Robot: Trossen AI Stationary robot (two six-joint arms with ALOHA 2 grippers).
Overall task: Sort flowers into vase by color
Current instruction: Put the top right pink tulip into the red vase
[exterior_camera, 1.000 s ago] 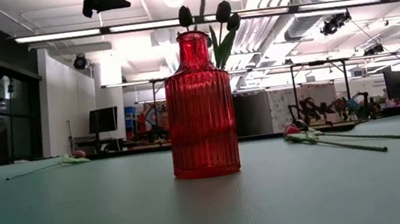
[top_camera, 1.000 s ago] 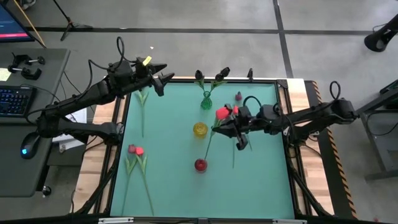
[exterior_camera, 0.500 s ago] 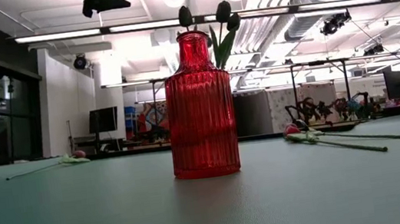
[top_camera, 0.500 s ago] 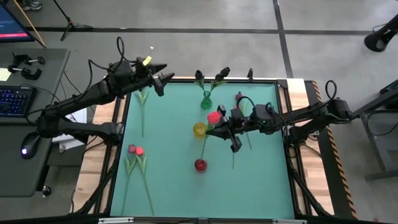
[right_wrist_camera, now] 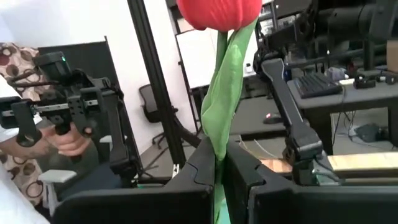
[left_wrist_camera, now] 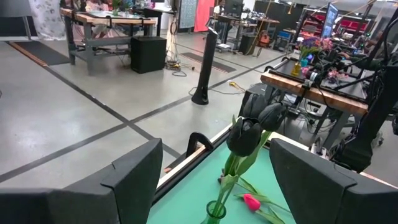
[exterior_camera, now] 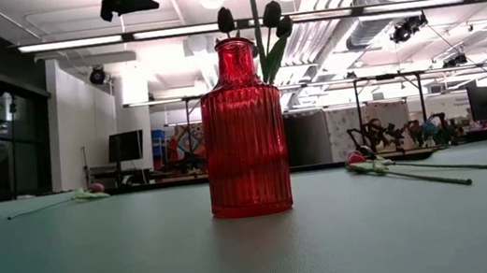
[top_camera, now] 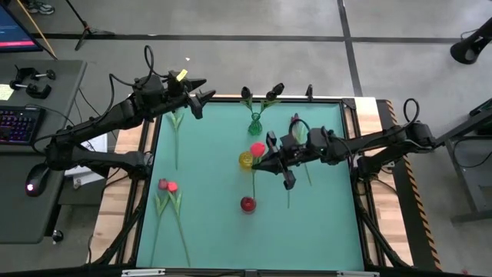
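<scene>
1. Above the green mat's centre: right gripper [top_camera: 275, 157] clamped on a bright red artificial tulip [top_camera: 257, 148], stem pinched between both fingers [right_wrist_camera: 205, 163], head just at 2 o'clock of the yellow glass vase [top_camera: 247, 160]
2. Toward 6 o'clock: ribbed red glass vase [exterior_camera: 243, 129]
3. At 11 o'clock, off the mat's corner: left gripper [top_camera: 198, 95], fingers spread, holding nothing
4. At 12 o'clock: green glass vase [top_camera: 255, 125] with near-black tulips [left_wrist_camera: 247, 134]
</scene>
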